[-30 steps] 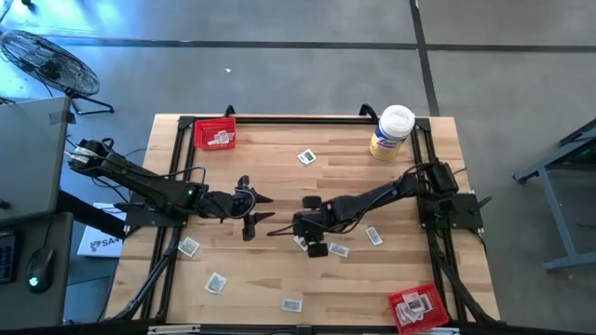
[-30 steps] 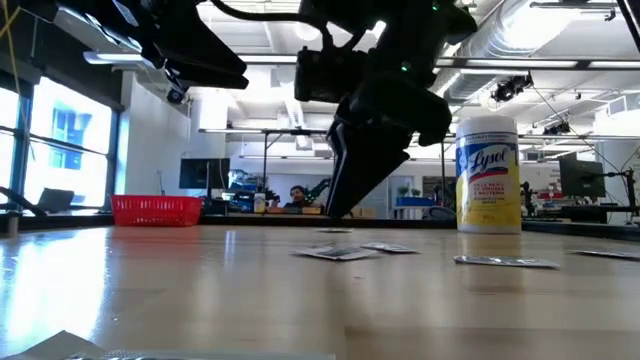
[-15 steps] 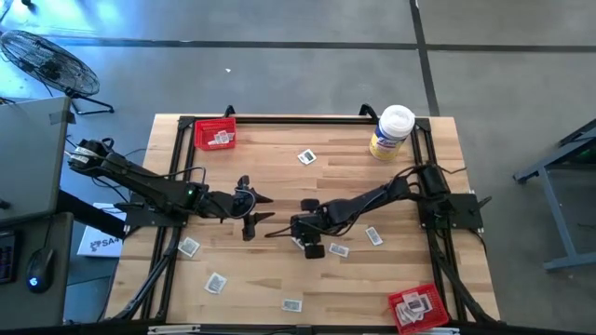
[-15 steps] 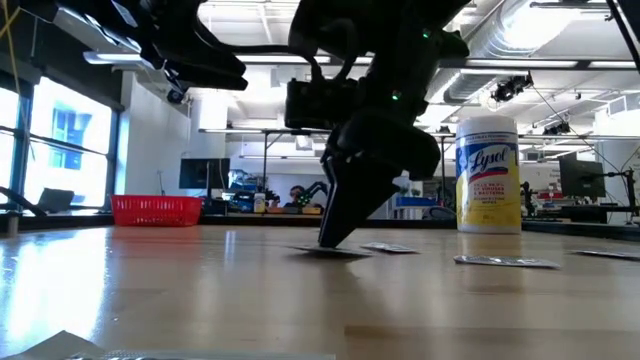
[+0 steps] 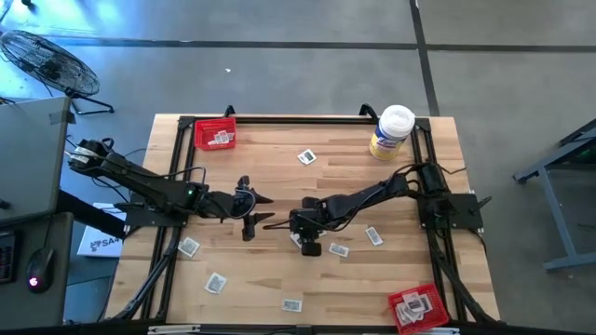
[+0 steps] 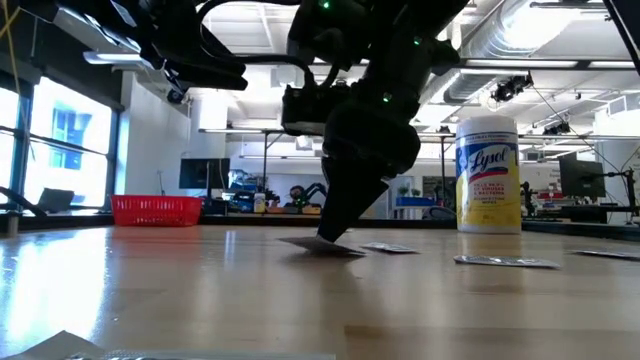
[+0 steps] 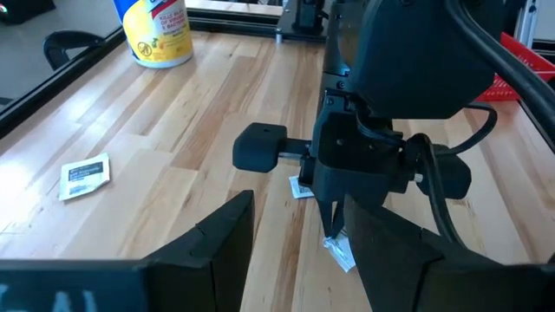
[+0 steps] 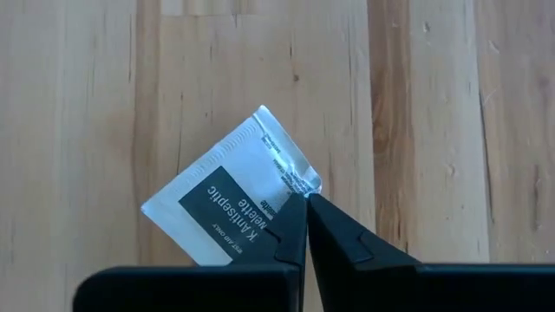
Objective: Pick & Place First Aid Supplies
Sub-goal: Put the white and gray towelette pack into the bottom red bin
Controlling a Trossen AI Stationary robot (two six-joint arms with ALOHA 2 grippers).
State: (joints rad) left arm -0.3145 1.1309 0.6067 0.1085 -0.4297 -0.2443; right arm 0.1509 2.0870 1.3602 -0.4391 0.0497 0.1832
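Packet pinched at mid-table

Packets first, by my count from above: seven lie loose on the wooden table (image 5: pixel 279 177). One sits alone near the far side (image 5: pixel 306 157), three cluster by the right gripper, and three lie toward the near edge, including one at the left (image 5: pixel 189 247) and one near the front (image 5: pixel 291 304). Two red trays stand at opposite corners, the far-left tray (image 5: pixel 215 133) holding a packet or two and the near-right tray (image 5: pixel 417 307) holding several I cannot count. One white-lidded tub (image 5: pixel 391 131) stands at the far right.

The right gripper (image 5: pixel 298 234) is down at the middle of the table, fingers shut on one corner of a packet (image 8: pixel 234 204). Its own wrist camera shows what the overhead view hides: the two fingertips (image 8: pixel 295 227) meet on the crinkled corner, and the packet sits cornerwise, like a diamond, with a dark printed label slanting across it. Being square, it has no real long axis; the pinched corner points toward the gripper. From table height the same packet (image 6: pixel 322 245) tilts a little, one edge off the wood under the fingers, while two more lie flat beside it. The left wrist camera shows it again below the right gripper (image 7: pixel 334 236), plus another packet (image 7: pixel 85 176) well off to the side.

The left gripper (image 5: pixel 258 207) hangs above the table just left of centre, fingers part open, holding nothing.
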